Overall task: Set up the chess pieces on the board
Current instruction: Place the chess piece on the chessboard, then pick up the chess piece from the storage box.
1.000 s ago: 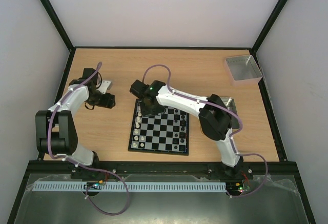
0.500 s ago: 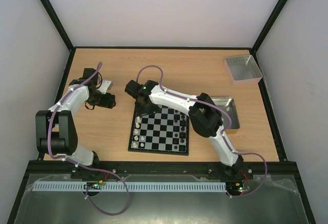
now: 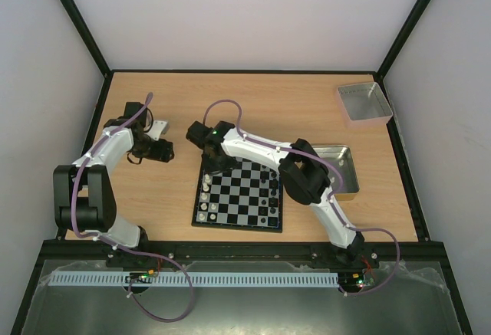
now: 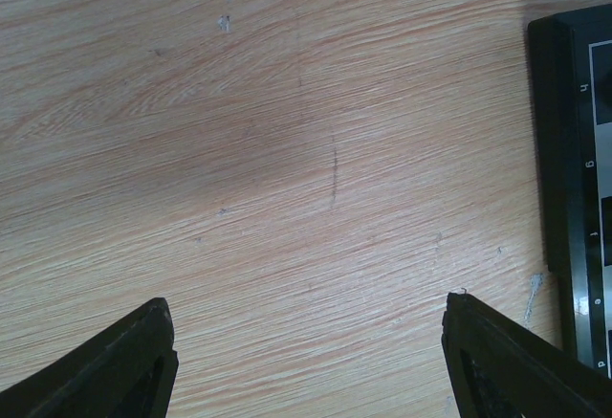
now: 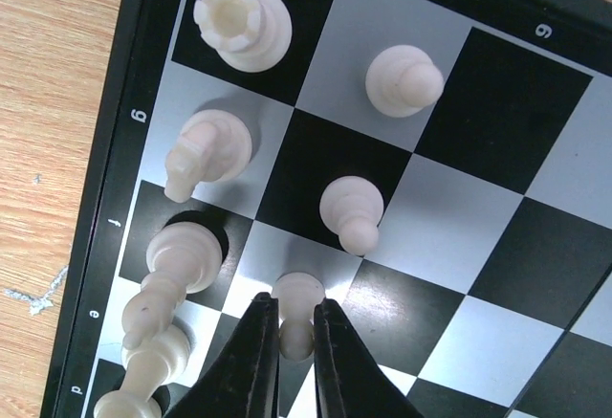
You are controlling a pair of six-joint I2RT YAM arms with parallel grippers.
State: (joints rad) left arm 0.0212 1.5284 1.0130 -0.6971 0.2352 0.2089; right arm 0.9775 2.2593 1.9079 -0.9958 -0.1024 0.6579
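The chessboard (image 3: 239,197) lies mid-table, with white pieces (image 3: 205,197) along its left side and black pieces (image 3: 270,191) along its right. My right gripper (image 3: 210,163) is over the board's far left corner. In the right wrist view it (image 5: 295,330) is shut on a white pawn (image 5: 297,296) whose base sits at a pale square of the board (image 5: 497,112). Around it stand a white rook (image 5: 241,24), a knight (image 5: 207,150), two pawns (image 5: 351,209) and a bishop (image 5: 178,257). My left gripper (image 4: 311,346) is open and empty over bare wood, left of the board's edge (image 4: 559,179).
A tan-rimmed grey tin (image 3: 341,168) sits right of the board, partly under the right arm. A silvery grey tray (image 3: 364,103) stands at the far right corner. The left arm's gripper (image 3: 163,151) hangs above the table, left of the board.
My right arm has swung left and stretched toward the board's far left corner, uncovering more of the tin. The left arm has not moved.
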